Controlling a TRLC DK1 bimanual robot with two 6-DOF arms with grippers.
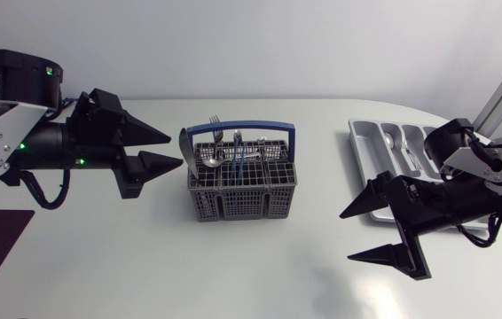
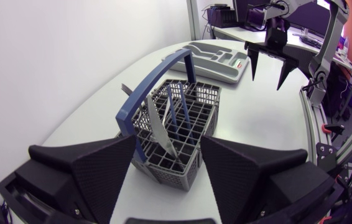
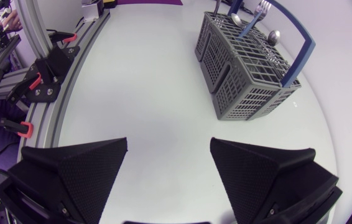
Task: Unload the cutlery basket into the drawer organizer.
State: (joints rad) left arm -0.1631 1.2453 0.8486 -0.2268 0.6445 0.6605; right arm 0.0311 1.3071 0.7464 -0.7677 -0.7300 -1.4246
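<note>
1. The cutlery basket (image 1: 242, 182) stands at the middle of the table (image 1: 100, 266). Its long side runs across from your left arm towards your right, and the blue handle (image 1: 242, 129) arches over it along that same line.
2. The cutlery (image 1: 224, 151) is spread over the basket's front and back cells, some of it leaning, with fork and spoon heads poking up beside the handle.
3. Your left pincer (image 1: 176, 150) is the nearer one. It sits just beside the basket's left end and slants down towards it, so the basket lies straight ahead between the fingers' lines. The fingers are spread wide and carry nothing. The tips do not touch the silver piece leaning at that end.
4. Your right pincer (image 1: 347, 236) is well apart from the basket and points back towards it. It too is spread and holds nothing.
5. The drawer organizer (image 1: 384, 142) lies at the table's right end, partly under your right arm. A few pieces already lie in its slots.
6. The left pincer looks best placed for the first pick. Because the pieces stand on end, it probably needs to tip further down and come in from above, to one side of the handle, rather than push on at this slant into the basket wall.
</note>
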